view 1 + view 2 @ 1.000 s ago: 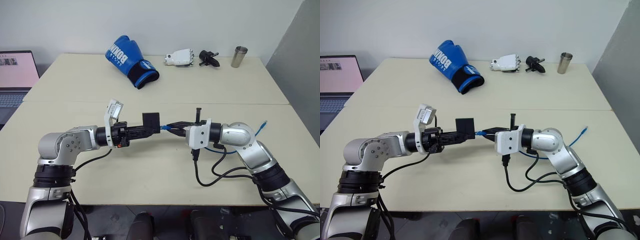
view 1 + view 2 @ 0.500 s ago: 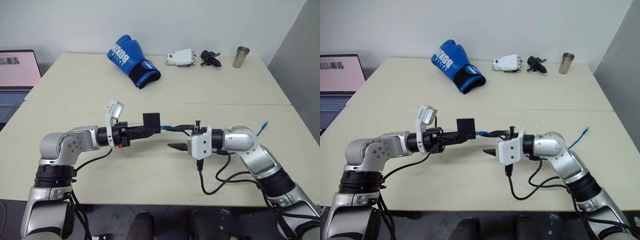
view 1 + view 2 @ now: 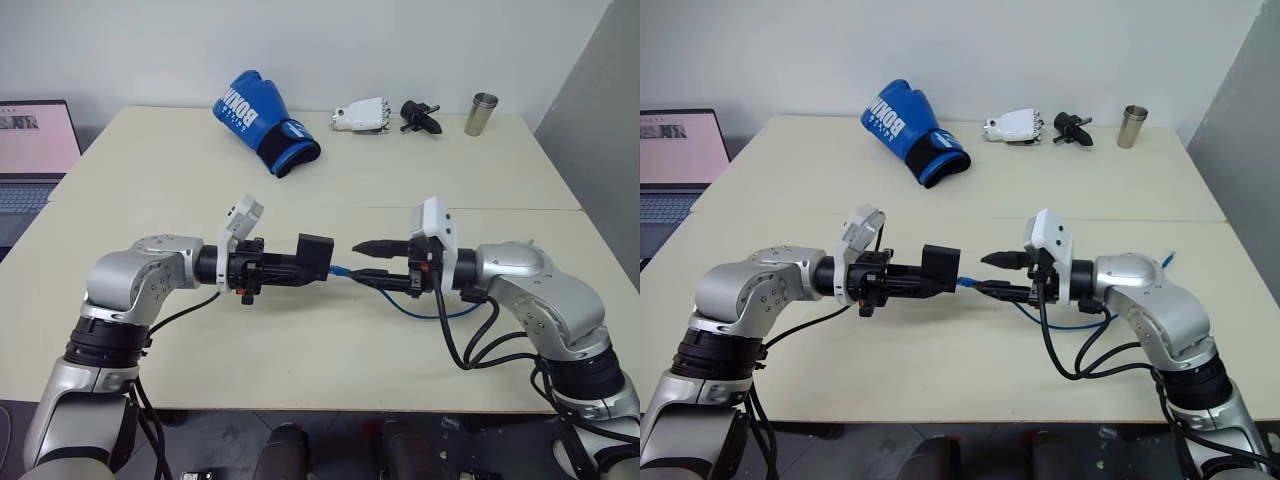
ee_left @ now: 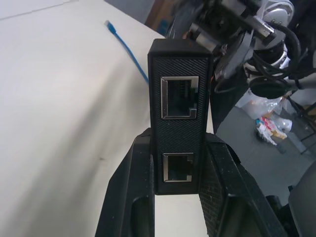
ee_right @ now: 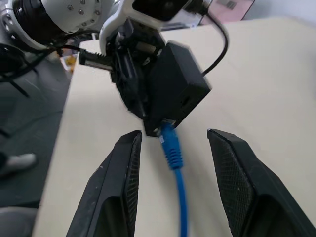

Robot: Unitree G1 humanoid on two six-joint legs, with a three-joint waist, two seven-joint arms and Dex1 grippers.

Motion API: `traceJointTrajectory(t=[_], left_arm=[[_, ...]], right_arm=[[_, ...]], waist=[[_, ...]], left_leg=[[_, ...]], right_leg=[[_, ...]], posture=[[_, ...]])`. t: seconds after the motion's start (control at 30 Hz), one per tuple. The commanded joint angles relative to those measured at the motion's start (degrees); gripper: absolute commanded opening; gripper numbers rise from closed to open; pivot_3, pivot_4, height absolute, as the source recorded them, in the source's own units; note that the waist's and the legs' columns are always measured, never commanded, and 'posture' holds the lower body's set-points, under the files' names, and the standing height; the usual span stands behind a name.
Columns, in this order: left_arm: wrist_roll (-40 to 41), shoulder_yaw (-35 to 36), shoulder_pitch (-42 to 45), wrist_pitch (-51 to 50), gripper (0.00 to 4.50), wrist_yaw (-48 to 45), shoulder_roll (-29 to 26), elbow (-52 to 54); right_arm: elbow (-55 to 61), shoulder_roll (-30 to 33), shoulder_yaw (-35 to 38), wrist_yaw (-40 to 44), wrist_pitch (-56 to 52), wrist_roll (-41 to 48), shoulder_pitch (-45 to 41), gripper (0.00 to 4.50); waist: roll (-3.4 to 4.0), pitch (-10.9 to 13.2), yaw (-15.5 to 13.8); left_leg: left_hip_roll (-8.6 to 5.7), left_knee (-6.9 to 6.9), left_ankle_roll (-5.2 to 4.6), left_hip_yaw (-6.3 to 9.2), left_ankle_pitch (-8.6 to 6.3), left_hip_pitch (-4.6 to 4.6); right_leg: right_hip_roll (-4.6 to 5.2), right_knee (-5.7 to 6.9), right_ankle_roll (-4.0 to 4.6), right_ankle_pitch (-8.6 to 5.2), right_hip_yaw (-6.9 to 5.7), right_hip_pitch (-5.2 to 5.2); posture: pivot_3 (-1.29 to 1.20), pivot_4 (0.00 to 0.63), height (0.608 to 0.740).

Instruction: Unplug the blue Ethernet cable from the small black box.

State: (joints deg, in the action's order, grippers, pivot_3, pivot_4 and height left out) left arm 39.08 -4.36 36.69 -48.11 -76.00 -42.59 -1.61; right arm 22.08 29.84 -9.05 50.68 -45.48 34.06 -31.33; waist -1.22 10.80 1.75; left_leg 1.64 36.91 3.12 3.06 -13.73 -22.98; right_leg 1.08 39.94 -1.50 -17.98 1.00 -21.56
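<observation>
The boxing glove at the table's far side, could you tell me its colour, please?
The boxing glove is blue with white lettering, clearest in the left eye view.

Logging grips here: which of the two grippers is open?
The right gripper, spread wide around the blue Ethernet cable; the left gripper is clamped on the small black box.

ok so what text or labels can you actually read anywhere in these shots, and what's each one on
"BOXING", white letters along the side of the blue boxing glove; only that much can be made out, and the end letters are uncertain.
A white logo on the glove's black cuff: too small to read.
The laptop screen shows lines of text and images: too small to read.
The small black box, the blue Ethernet cable and the metal cup: no lettering seen.
</observation>
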Motion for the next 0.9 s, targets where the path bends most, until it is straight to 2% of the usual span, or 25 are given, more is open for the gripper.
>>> traceJointTrajectory(t=[0.03,0.2,0.5,0.9], left_arm=[[-0.18,0.51,1.53,1.11,0.79,-1.56,-0.49,0.67],[-0.24,0.54,1.04,0.89,0.79,-2.01,-0.52,1.60],[-0.23,0.88,0.73,0.82,0.79,-2.21,-0.81,1.80],[-0.30,1.11,0.21,0.91,0.79,-2.25,-1.11,2.08]], right_arm=[[-0.88,-1.69,1.15,-0.54,-5.16,4.67,-3.14,2.24],[-4.29,-4.19,1.37,-0.98,-7.33,6.32,-5.71,2.24],[-8.90,-4.07,-0.70,1.02,-5.51,4.11,-7.03,2.24],[-11.96,-4.55,0.28,2.12,-6.11,5.04,-8.45,2.24]], waist=[[0.00,0.00,0.03],[0.00,0.00,0.13],[0.01,0.00,0.11],[0.01,0.00,0.11]], left_leg=[[0.00,0.00,0.00,-0.01,0.00,0.00],[0.05,-0.04,0.00,0.00,0.00,0.00],[0.04,-0.04,0.00,-0.03,0.00,-0.06],[0.04,-0.04,0.00,-0.03,0.00,-0.07]], right_leg=[[0.00,0.00,0.00,0.00,0.01,0.00],[-0.05,0.03,0.00,0.00,0.00,-0.08],[-0.05,0.02,0.00,0.00,0.01,-0.14],[-0.05,0.02,0.00,0.00,0.01,-0.15]], posture=[[0.00,0.150,0.740],[0.00,0.150,0.740],[0.00,0.150,0.740],[0.00,0.150,0.740]])
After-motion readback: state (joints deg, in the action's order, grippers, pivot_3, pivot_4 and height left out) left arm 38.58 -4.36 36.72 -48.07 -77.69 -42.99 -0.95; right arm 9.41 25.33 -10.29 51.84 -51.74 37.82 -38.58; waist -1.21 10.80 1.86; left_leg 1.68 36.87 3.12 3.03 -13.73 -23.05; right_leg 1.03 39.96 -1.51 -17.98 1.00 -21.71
